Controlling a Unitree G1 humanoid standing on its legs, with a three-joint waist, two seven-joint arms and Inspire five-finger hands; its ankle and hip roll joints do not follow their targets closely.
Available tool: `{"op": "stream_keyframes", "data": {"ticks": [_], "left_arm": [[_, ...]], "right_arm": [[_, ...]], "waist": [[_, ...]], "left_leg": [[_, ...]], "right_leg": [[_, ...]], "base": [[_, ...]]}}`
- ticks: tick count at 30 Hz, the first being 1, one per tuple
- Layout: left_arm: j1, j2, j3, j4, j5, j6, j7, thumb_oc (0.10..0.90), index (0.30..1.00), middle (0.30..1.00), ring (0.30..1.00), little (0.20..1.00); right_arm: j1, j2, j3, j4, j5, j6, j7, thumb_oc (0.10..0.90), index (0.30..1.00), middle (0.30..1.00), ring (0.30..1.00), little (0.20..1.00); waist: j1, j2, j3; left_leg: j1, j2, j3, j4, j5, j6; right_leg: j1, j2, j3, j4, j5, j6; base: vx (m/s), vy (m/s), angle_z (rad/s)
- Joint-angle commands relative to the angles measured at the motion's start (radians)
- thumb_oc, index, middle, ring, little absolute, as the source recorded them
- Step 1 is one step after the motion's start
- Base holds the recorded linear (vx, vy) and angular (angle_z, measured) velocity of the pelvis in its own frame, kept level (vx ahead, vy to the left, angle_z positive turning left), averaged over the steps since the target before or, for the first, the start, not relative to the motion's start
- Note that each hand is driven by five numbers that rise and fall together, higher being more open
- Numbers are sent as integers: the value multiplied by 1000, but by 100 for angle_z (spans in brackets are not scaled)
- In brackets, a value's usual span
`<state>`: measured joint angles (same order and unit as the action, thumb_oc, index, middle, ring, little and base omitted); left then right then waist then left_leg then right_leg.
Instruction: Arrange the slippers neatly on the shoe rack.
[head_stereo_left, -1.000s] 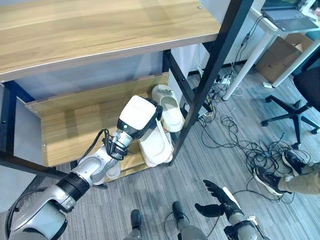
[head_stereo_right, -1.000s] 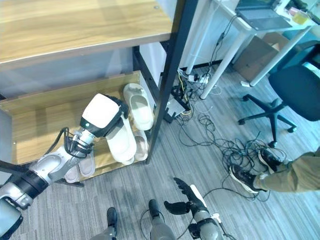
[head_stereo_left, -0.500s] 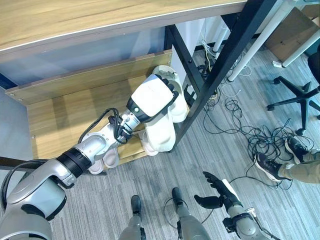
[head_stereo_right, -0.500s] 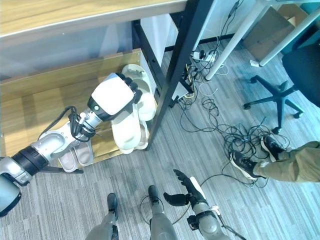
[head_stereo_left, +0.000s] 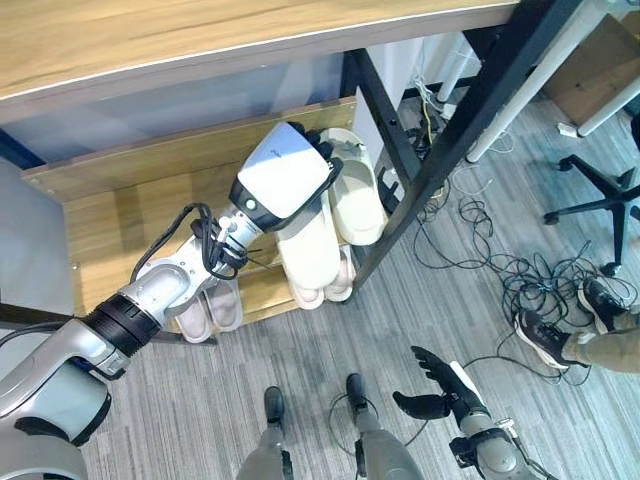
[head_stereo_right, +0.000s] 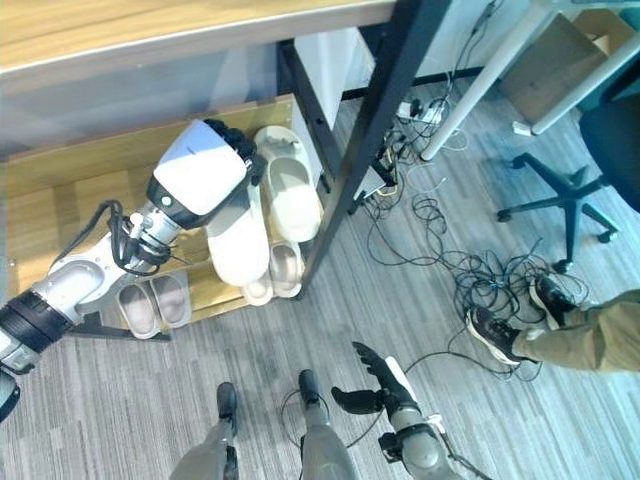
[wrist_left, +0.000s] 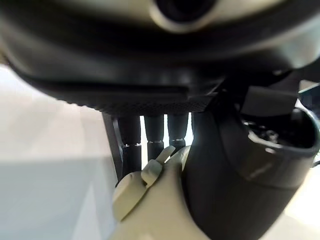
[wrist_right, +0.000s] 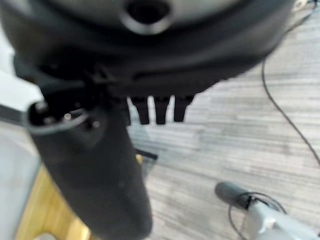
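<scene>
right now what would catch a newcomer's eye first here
The left hand reaches into the wooden shoe rack, its fingers curled on a cream foam slipper beside its mate on the lower shelf. A pinkish pair of slippers sits at the shelf's front edge, and the right hand is open low above the grey floor.

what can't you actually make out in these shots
- Left robot hand: in the eye views its white wrist housing covers the fingers; whether they pinch the cream slipper is unclear.
- The left wrist view shows that slipper's edge against the fingers, too close to judge.
- Small slipper pair: partly hidden by the left arm.
- Person's leg: cut off by the frame edge.
</scene>
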<state>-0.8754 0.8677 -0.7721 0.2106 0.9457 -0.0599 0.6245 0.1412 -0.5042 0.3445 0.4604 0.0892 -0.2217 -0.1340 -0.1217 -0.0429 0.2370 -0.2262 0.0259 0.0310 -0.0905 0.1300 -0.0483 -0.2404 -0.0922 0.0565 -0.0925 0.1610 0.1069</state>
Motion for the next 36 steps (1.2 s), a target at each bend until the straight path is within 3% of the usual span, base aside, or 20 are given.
{"op": "stream_keyframes", "data": {"ticks": [1,13,16,20,26,36], "left_arm": [[-173,18,53,-14,-9,27,88,400,300,300,300,300],[-265,34,-1,51,-22,44,99,400,300,300,300,300],[-300,52,-15,68,-30,55,102,400,300,300,300,300],[-284,24,8,92,-2,93,115,400,300,300,300,300],[-370,18,-38,140,-12,100,114,400,300,300,300,300],[-391,-26,-39,158,-26,98,117,400,300,300,300,300]], "right_arm": [[11,-94,-63,-57,29,-71,-12,800,900,900,900,900],[-6,-103,-56,-43,45,-81,-13,800,900,900,900,900],[-19,-97,-52,-31,42,-78,-20,800,900,900,900,900],[-57,-49,-14,48,-22,-79,-67,800,900,900,900,900],[-76,-29,-3,56,-30,-73,-75,800,900,900,900,900],[-77,-23,8,57,-29,-76,-75,800,900,900,900,900]], "waist": [[4,26,-44],[-4,1,-11],[-4,-16,-4],[6,-27,4],[-7,-34,4],[-15,-29,6]], "left_leg": [[-25,-53,-31,18,-99,47],[-64,-48,-30,37,-94,48],[-82,-43,-26,53,-98,48],[-101,-45,-29,69,-103,50],[-110,-40,-23,67,-103,50],[-111,-45,-23,59,-104,50]], "right_leg": [[23,3,-27,5,-99,68],[-7,8,-27,5,-85,72],[-19,12,-26,5,-76,78],[-30,16,-24,5,-70,79],[-46,19,-19,5,-63,82],[-55,14,-26,5,-64,79]], "base": [[0,0,0],[0,5,0],[0,-3,-1],[0,0,0],[9,9,0],[4,2,0]]}}
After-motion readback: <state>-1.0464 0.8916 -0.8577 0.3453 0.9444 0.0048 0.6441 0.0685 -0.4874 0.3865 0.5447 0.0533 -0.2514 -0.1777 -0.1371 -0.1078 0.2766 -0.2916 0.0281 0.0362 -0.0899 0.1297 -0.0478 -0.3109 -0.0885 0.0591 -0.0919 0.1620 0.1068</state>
